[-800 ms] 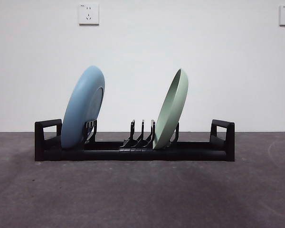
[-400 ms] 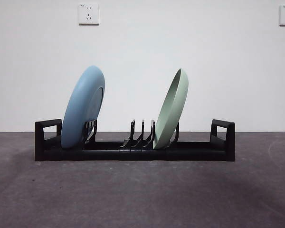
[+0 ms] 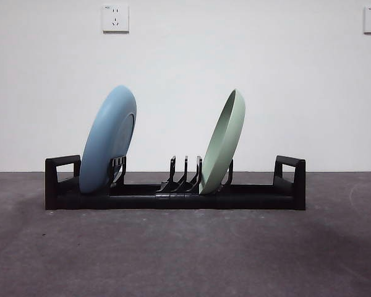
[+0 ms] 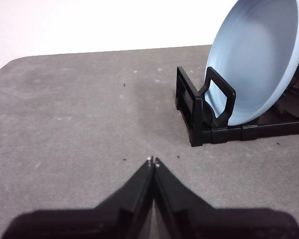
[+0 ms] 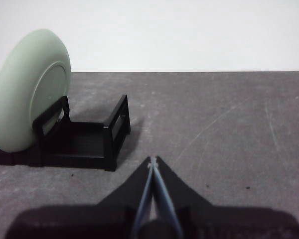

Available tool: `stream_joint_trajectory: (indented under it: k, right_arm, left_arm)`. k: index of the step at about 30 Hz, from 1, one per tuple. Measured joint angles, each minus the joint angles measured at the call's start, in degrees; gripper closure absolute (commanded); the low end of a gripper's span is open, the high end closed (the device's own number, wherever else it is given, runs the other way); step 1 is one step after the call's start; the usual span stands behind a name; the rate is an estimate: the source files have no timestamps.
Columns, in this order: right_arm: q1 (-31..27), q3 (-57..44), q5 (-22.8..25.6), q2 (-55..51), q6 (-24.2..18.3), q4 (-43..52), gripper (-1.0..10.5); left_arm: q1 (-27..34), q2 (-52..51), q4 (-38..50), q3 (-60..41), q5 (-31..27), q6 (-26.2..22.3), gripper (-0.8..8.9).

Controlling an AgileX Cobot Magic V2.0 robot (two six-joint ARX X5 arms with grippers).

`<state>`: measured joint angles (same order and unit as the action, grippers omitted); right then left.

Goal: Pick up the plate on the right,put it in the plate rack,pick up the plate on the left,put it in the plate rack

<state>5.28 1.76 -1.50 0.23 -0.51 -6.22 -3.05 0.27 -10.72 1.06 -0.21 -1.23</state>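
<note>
The black plate rack [image 3: 173,197] stands across the middle of the table. A blue plate [image 3: 108,139] leans upright in its left end, and a green plate [image 3: 222,142] leans in the prongs right of centre. In the left wrist view my left gripper [image 4: 153,161] is shut and empty, back from the rack's end handle [image 4: 209,107] and the blue plate [image 4: 256,55]. My right gripper [image 5: 152,161] is shut and empty too, off the rack's other end [image 5: 97,134], with the green plate [image 5: 27,89] beyond. Neither arm shows in the front view.
Grey table surface [image 3: 185,253] stretches in front of the rack. A white wall with two sockets [image 3: 115,18] stands behind. The table's rounded corner [image 4: 10,62] shows in the left wrist view.
</note>
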Motion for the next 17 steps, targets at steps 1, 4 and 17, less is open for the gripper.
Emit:
stream_joint_trajectory:
  k: [1, 4, 17]
  right_arm:
    - [0.0, -0.4, 0.0, 0.0, 0.2, 0.1, 9.5]
    - [0.0, -0.8, 0.0, 0.0, 0.6, -1.1, 9.5]
    - [0.0, -0.8, 0.1, 0.1, 4.3, -3.7, 9.5]
  left_arm:
    - [0.0, 0.0, 0.0, 0.0, 0.0, 0.0, 8.17]
    - [0.0, 0.0, 0.0, 0.0, 0.0, 0.0, 8.17]
    - [0.0, 0.0, 0.0, 0.0, 0.0, 0.0, 8.17]
